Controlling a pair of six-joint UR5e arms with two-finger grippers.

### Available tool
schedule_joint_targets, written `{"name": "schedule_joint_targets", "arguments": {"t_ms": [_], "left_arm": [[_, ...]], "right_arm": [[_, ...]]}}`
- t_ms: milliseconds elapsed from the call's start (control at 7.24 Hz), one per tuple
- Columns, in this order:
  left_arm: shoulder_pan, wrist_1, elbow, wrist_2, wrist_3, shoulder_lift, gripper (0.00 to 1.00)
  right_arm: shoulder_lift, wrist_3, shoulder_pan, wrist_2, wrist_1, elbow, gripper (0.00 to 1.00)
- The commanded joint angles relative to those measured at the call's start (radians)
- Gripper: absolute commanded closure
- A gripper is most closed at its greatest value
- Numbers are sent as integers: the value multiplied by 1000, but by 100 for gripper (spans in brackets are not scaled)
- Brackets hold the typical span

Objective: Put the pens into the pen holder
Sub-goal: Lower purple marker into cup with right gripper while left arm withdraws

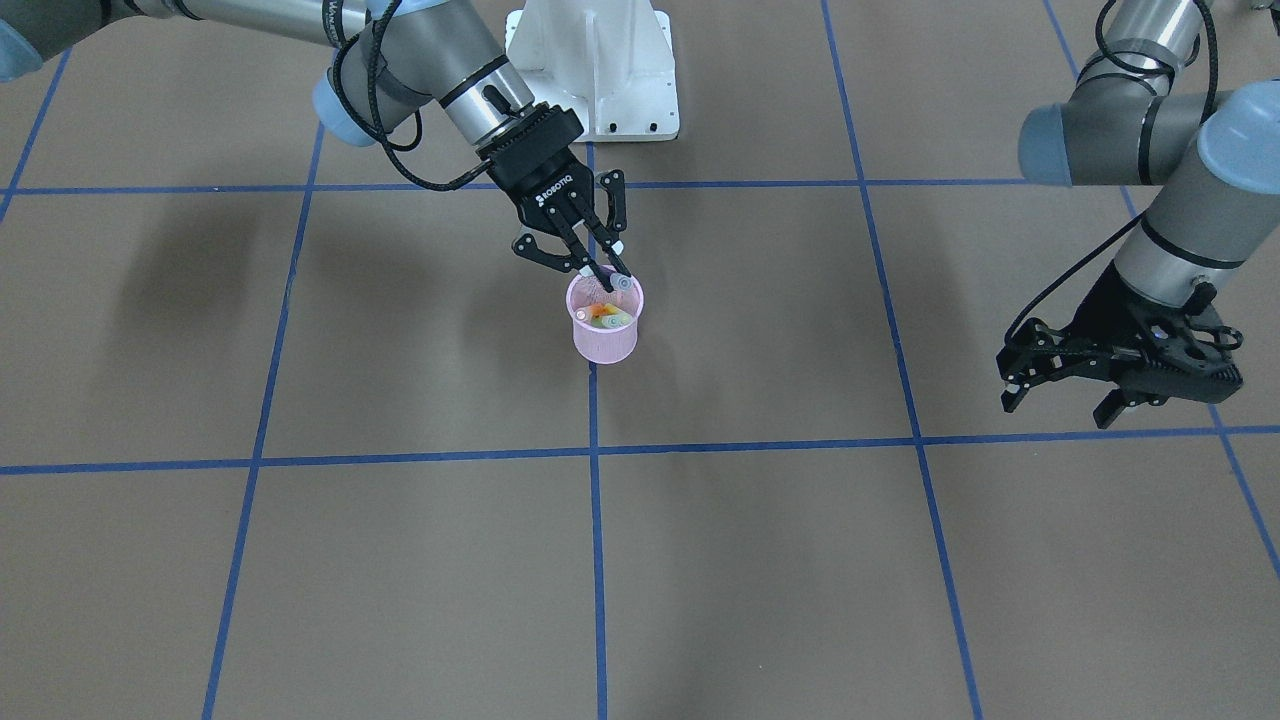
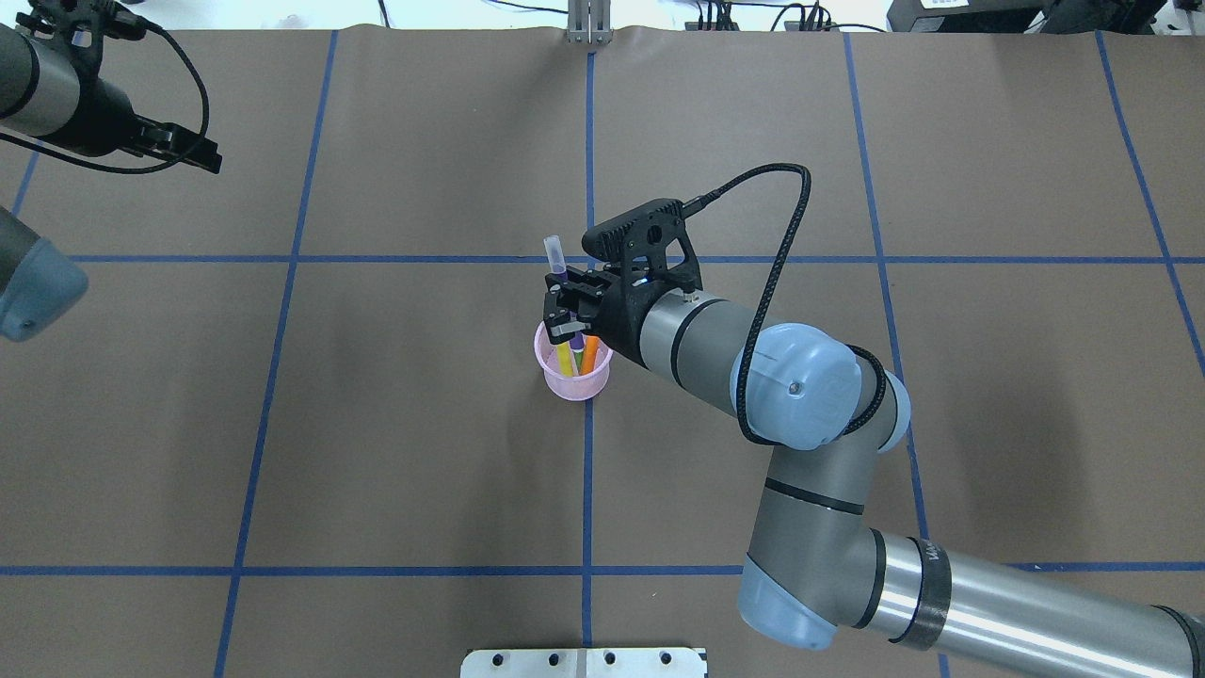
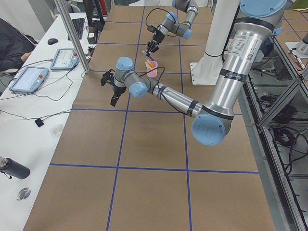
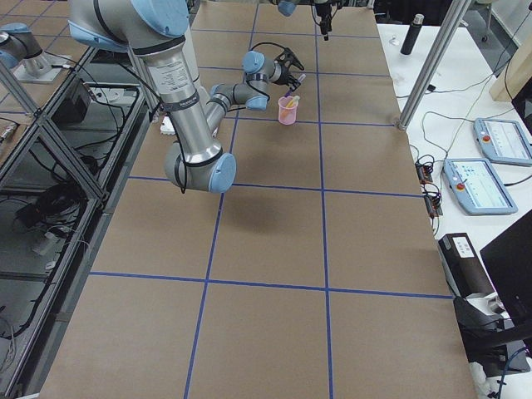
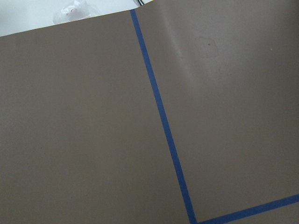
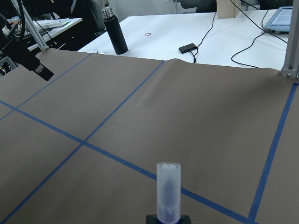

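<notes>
Purple pen (image 6: 168, 191): light, stiff, slick; I grip just below the cap.
Right fingers (image 1: 616, 210): clamped on it, above pen holder (image 1: 605, 345).
Left fingers (image 1: 1030, 372): apart, empty.

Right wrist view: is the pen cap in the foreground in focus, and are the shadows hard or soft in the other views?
Right wrist view: the cap of the purple pen is slightly soft, the black bottle behind it looks sharper. Front-facing view: broad, soft-edged shadows on the table; the pen holder is evenly lit. Left wrist view: flat light, a pale streak of glare at upper right.
</notes>
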Motion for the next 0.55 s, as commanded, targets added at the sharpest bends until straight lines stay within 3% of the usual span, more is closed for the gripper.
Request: {"name": "schedule_joint_targets", "arguments": {"t_ms": [0, 276, 414], "left_arm": [[0, 0, 5, 0, 0, 2, 0], [1, -2, 7, 0, 0, 7, 0], [1, -2, 11, 0, 1, 7, 0]], "right_arm": [[-17, -1, -10, -17, 5, -15, 100], [-14, 0, -25, -23, 90, -90, 100], [-5, 8, -39, -38, 130, -110, 83]]}}
